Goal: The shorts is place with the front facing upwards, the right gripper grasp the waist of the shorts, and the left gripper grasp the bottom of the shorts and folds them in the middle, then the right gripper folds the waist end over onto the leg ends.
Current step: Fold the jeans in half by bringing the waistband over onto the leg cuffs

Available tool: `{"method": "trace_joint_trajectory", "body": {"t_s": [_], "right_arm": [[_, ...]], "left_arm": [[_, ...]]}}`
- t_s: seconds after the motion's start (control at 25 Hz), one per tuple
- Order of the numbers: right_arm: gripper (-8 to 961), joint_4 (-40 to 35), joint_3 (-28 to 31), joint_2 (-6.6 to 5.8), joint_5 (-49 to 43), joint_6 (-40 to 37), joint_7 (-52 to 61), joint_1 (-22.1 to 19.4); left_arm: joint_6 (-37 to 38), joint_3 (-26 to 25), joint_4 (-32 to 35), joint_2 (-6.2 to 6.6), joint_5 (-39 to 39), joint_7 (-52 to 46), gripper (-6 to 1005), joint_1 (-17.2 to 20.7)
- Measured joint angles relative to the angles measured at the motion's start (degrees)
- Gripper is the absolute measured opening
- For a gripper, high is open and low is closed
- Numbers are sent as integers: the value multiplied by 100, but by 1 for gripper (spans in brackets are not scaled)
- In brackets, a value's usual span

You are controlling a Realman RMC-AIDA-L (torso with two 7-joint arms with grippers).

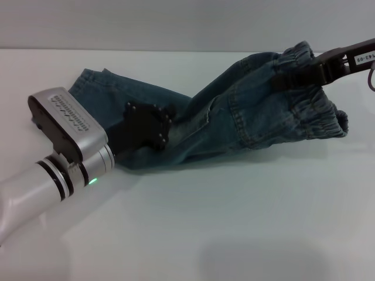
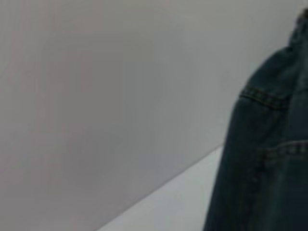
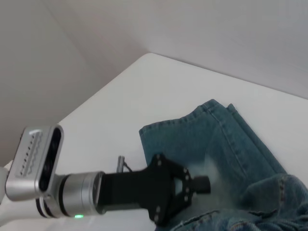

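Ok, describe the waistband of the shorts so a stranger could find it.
Start at the white table and the denim shorts on it. The waistband is their ruched elastic end, lifted by the right end effector; the leg hems lie flat.

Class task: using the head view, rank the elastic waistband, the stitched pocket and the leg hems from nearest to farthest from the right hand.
1. Elastic waistband, right beside the right hand.
2. Stitched pocket, mid-shorts.
3. Leg hems, far left end.
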Motion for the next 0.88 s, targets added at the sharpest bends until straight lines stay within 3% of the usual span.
{"method": "trace_joint_trajectory", "body": {"t_s": [0.88], "right_arm": [[79, 99, -7, 16, 133, 347, 19, 160]], "left_arm": [[-66, 0, -141, 0, 722, -10, 17, -312]]}}
